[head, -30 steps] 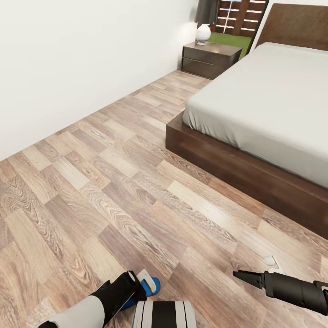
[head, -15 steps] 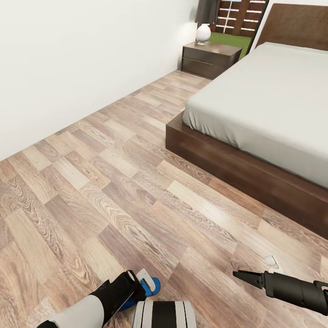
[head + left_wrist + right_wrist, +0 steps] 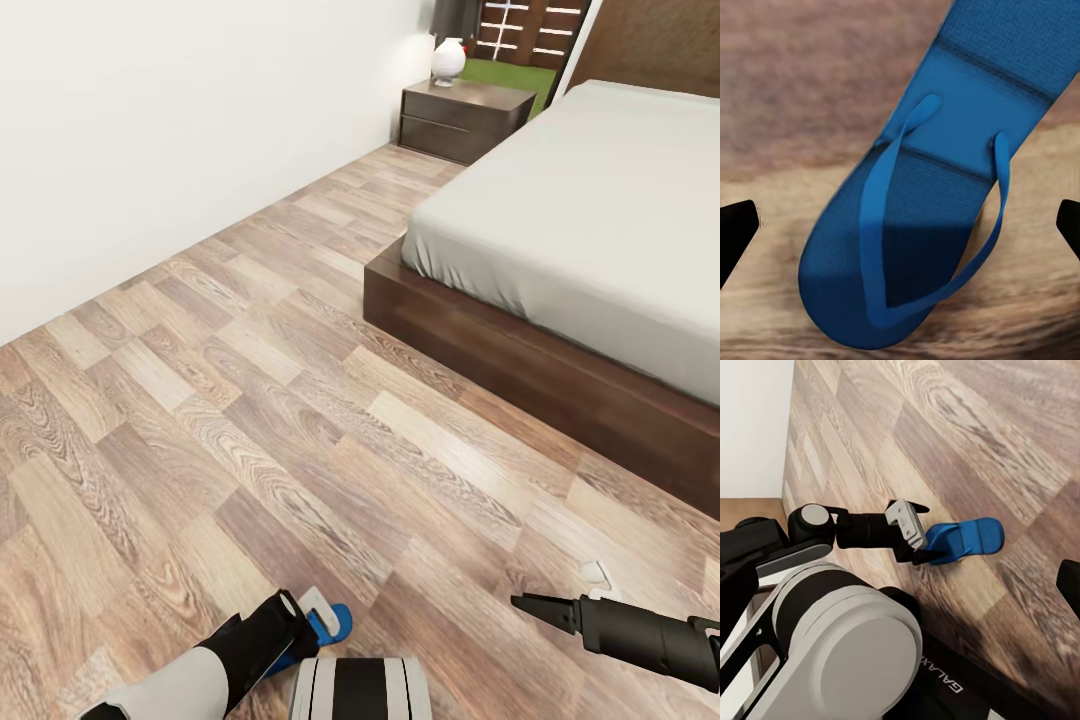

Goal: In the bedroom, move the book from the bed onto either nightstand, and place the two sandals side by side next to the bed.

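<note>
My left wrist camera shows one blue sandal [image 3: 937, 187] between my released left gripper [image 3: 900, 232]; head camera adds one bed [image 3: 560, 220], one nightstand [image 3: 462, 120]. Right gripper [image 3: 535, 607]: empty.

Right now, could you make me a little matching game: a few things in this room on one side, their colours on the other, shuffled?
Things:
1. sandal
2. mattress
3. nightstand
4. wall

Colours:
A. dark brown
B. white
C. bright blue
D. light grey

Pairs: 1-C, 2-D, 3-A, 4-B
</note>
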Available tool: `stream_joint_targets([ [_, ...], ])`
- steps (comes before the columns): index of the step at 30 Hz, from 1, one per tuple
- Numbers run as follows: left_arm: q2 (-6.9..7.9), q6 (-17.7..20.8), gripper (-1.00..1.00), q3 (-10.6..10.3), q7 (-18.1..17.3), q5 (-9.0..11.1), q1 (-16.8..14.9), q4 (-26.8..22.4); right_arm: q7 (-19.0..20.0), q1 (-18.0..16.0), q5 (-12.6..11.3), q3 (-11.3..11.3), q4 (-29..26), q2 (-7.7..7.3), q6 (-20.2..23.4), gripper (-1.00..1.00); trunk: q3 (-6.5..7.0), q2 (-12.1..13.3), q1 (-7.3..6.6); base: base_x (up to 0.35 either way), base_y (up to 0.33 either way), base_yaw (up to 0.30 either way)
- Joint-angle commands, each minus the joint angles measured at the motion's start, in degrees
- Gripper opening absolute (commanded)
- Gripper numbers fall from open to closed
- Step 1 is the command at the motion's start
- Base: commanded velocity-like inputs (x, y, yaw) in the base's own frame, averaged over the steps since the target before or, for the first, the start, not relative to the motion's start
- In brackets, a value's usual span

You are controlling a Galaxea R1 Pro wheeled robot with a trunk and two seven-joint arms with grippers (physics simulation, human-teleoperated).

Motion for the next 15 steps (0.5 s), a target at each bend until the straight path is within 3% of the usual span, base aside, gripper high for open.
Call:
stream_joint_targets([
  [1,0.01,0.3,1.00,0.0,-0.2,-0.6,0.0,-0.1,0.0,0.0,-0.2,0.0,0.0,-0.02,0.5,1.00,-0.04,0.0,-0.01,0.000,0.000,0.000],
  [15,0.01,0.5,1.00,0.0,0.4,-0.7,-0.5,-0.2,0.0,0.0,-0.2,0.0,0.0,-0.07,0.5,1.00,-0.04,0.0,-0.01,0.000,0.000,0.000],
])
